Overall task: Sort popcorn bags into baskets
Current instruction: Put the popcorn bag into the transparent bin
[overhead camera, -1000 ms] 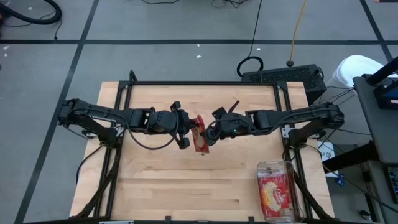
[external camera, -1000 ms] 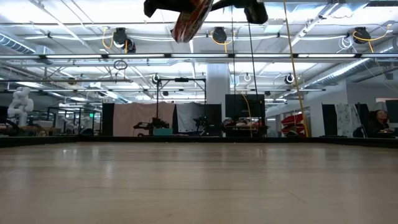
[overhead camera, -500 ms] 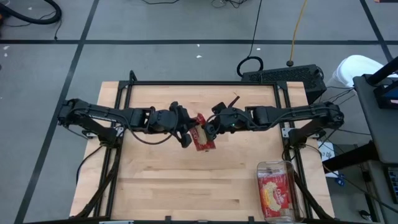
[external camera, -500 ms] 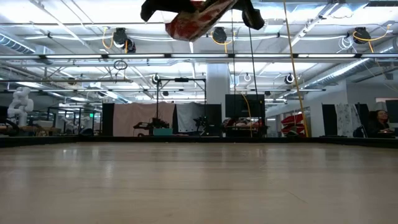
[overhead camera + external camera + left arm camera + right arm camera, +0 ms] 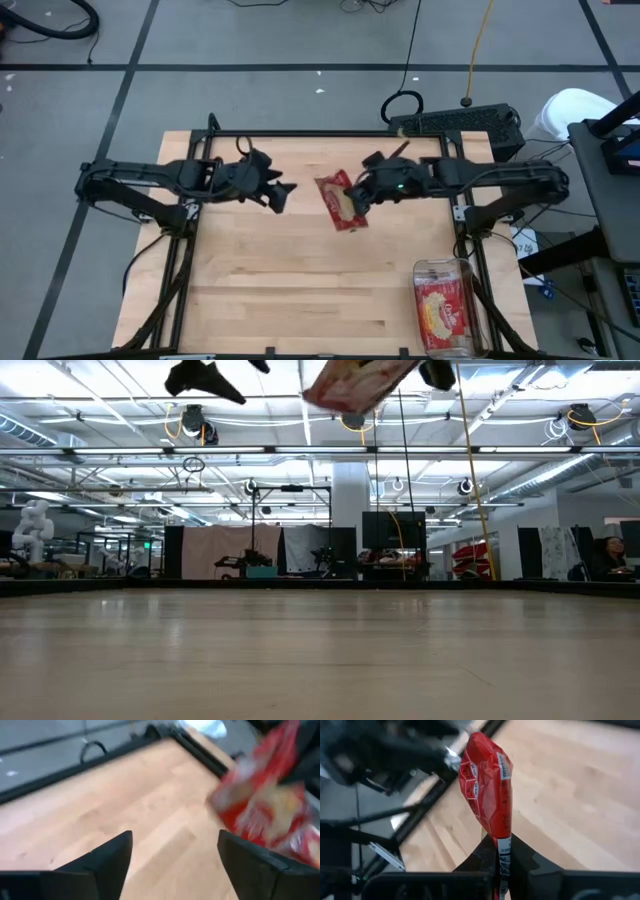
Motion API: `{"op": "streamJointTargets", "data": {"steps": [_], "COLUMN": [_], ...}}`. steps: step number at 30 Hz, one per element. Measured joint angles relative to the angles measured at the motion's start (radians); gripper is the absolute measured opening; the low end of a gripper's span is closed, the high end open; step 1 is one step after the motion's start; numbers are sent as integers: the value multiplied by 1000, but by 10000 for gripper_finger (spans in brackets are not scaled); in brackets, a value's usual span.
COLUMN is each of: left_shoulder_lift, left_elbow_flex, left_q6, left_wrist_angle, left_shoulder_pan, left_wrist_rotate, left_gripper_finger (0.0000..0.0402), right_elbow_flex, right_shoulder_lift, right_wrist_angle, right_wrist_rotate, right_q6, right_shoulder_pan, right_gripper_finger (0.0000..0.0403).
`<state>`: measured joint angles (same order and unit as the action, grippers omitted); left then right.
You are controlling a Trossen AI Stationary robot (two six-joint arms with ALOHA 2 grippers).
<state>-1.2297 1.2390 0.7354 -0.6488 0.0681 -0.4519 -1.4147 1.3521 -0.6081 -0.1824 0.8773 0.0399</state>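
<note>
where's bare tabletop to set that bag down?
Bare wood fills the near half of the table, from its left edge to the clear bin at the near right corner. The bin already holds a packet. Mid-table is busier: the right gripper holds the popcorn bag aloft, the left gripper open beside it.

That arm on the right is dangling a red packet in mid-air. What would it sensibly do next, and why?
Probably carry it toward the clear bin at the table's near right corner. The right gripper is pinched shut on the popcorn bag, held well above the wood, and the left gripper is open and apart from it. The bin already holds a packet, so it looks like the destination.
</note>
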Motion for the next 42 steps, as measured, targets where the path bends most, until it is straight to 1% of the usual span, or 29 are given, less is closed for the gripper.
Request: {"op": "streamJointTargets", "data": {"steps": [3,6,8,11,15,19,22,27,29,32,34,36,40,42], "left_shoulder_lift": [2,-4,-23,-53,-86,-109,-112,-112,-112,-122,-156,-188,-264,-316], "left_elbow_flex": [-1,-1,0,-1,-1,-1,-1,-1,-2,-2,0,-4,-3,-2], "left_q6": [-54,-104,-124,-129,-90,-67,-68,-84,-99,-119,-136,-149,-196,-235], "left_wrist_angle": [33,128,211,266,306,358,394,483,559,706,826,910,1164,1321], "left_shoulder_pan": [-31,-36,-26,-9,15,52,73,86,85,85,81,79,76,71], "left_wrist_rotate": [158,286,330,361,350,323,306,208,188,173,161,154,128,120], "left_gripper_finger": [303,297,287,273,265,274,283,291,291,288,286,287,300,305], "right_elbow_flex": [0,0,0,0,-1,0,0,0,0,0,0,0,0,2], "right_shoulder_lift": [-44,-67,-73,-79,-86,-106,-130,-182,-201,-226,-237,-242,-242,-242], "right_wrist_angle": [9,15,30,79,144,154,160,212,242,342,424,502,643,705], "right_wrist_rotate": [-33,-58,-58,-54,-55,-66,-105,-132,-160,-196,-218,-237,-240,-238], "right_q6": [-9,-20,-26,-26,-26,-26,-36,-89,-123,-203,-270,-336,-448,-487], "right_shoulder_pan": [0,0,7,23,44,54,54,52,52,52,51,51,51,51], "right_gripper_finger": [11,11,11,12,12,12,12,12,12,12,12,12,12,12]}}
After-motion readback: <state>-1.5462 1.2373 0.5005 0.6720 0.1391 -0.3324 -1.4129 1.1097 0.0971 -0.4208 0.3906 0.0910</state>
